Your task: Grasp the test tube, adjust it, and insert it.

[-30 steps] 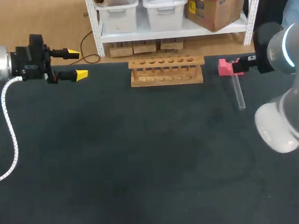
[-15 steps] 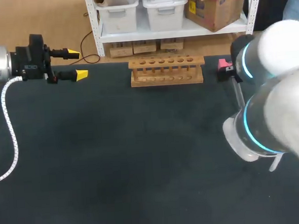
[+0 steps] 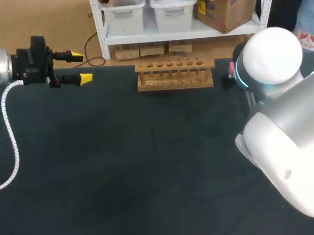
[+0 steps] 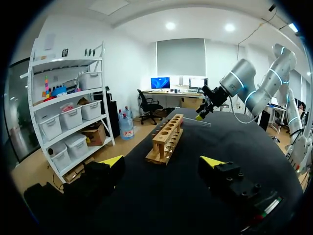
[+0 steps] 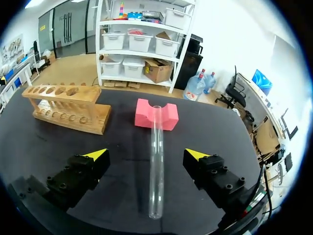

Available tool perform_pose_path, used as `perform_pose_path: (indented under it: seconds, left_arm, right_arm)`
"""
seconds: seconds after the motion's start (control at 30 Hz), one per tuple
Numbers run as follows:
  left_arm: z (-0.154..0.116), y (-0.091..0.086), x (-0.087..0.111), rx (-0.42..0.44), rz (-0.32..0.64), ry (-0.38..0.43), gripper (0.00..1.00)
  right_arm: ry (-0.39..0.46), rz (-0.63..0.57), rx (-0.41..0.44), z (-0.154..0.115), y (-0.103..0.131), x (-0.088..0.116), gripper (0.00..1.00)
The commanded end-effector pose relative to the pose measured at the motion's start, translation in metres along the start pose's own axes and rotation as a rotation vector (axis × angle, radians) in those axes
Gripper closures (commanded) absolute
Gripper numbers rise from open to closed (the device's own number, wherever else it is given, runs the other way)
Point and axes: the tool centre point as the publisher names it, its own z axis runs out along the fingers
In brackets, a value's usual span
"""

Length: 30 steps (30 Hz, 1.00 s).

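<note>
**Right arm swings in over the test tube; grasp not yet made**

Over the last second the right arm (image 3: pixel 273 62) has moved in from the right edge of the tabletop (image 3: pixel 122 162) toward the far right corner. In the head view its pale body now covers the spot where the test tube lay in plain sight a second ago. Of the pink foam block (image 3: pixel 232 67) only a sliver shows past the arm's elbow. The left arm (image 3: pixel 34 66) has not shifted; it hangs over the far left corner with the left jaws spread wide and empty. The wooden rack (image 3: pixel 174 74) stands unmoved at the middle of the far edge.

This looks like the approach to the grasp, so the task is at its very start: nothing is held, adjusted or inserted.

The right wrist view supplies what the head view has lost. The test tube (image 5: pixel 156 161) lies flat on the tabletop, its mouth end resting on the pink foam block (image 5: pixel 144 115), just beside the rack (image 5: pixel 66 105). The right jaws stand wide, one yellow fingertip (image 5: pixel 97 155) on each side of the tube and clear of it. The tube runs along the gap between them.

The left wrist view shows the right arm (image 4: pixel 234 81) from across the tabletop, bent down beyond the rack (image 4: pixel 166 139).
</note>
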Motion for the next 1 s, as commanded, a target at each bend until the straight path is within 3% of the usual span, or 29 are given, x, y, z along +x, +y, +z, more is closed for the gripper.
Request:
perform_pose_path:
  seconds: [0.03, 0.2, 0.8, 1.0]
  left_arm:
    - [0.0, -0.002, 0.001, -0.005, 0.002, -0.002, 0.0]
    - [0.0, -0.002, 0.001, -0.005, 0.002, -0.002, 0.0]
    - [0.0, -0.002, 0.001, -0.005, 0.002, -0.002, 0.0]
    - [0.0, -0.002, 0.001, -0.005, 0.002, -0.002, 0.0]
  right_arm:
    - [0.019, 0.009, -0.122, 0.009, -0.006, -0.001, 0.0]
    - [0.037, 0.019, -0.182, 0.014, -0.003, 0.002, 0.0]
    - [0.08, 0.016, -0.239, 0.044, -0.015, 0.006, 0.0]
    - [0.101, -0.014, -0.293, 0.049, -0.02, 0.007, 0.0]
